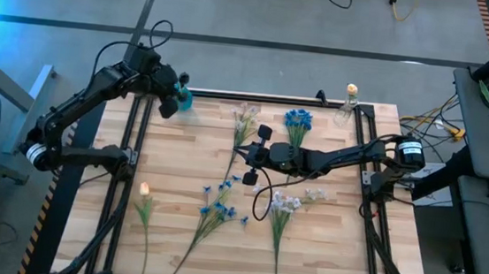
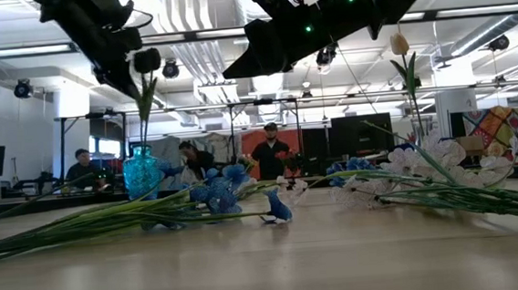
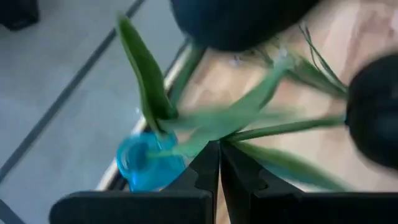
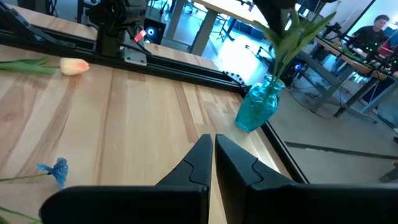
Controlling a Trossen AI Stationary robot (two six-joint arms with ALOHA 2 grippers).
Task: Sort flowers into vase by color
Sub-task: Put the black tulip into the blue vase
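A blue glass vase (image 1: 185, 101) (image 2: 141, 172) (image 4: 257, 106) stands at the table's far left corner. My left gripper (image 3: 219, 149) (image 1: 174, 91) hovers over it, shut on a leafy green stem (image 2: 144, 105) whose lower end goes into the vase's neck; its dark blossom is beside the fingers. My right gripper (image 4: 212, 145) (image 1: 250, 160) is shut and empty above the table's middle. Blue sprigs (image 1: 297, 120) (image 1: 217, 209), white-lilac sprigs (image 1: 244, 119) (image 1: 284, 204) and a peach tulip (image 1: 144, 190) (image 4: 74, 65) lie flat on the boards. My left gripper pinches the green stem (image 3: 208, 135) between its two fingers, just above the leaves, coming from above and pointing down. The stem hangs below the fingers, nearly upright, with its lower end inside the blue vase's mouth (image 3: 138, 155).
A clear vase (image 1: 347, 110) with a peach tulip bud (image 2: 401, 44) stands at the far right corner. Black rails (image 1: 128, 145) run along the table's left, right and far edges. People sit and stand in the room behind the table (image 2: 271, 153).
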